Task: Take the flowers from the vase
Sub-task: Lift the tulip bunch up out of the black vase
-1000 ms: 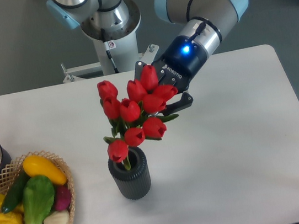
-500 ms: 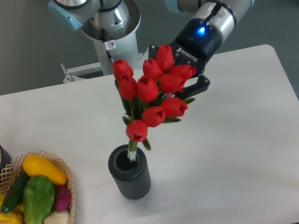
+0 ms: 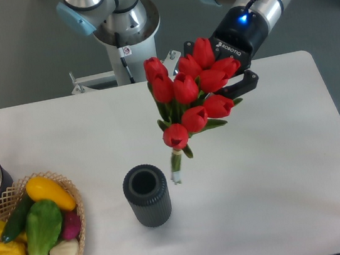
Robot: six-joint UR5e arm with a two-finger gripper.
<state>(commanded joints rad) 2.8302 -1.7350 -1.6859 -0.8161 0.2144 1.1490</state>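
Gripping the flowers [image 3: 192, 102], the gripper [image 3: 234, 79] is holding its fingers clamped behind the blooms; stems are hanging clear above the tabletop's centre, beside the emptied vase [image 3: 146, 195].

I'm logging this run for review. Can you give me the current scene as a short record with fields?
flowers: red tulip bunch, lifted clear of the vase, stem ends hanging beside its mouth
vase: dark ribbed cylinder, upright on the table, mouth empty
gripper: shut on the flowers, mostly hidden behind the blooms
basket: wicker, at the table's left front, holds vegetables
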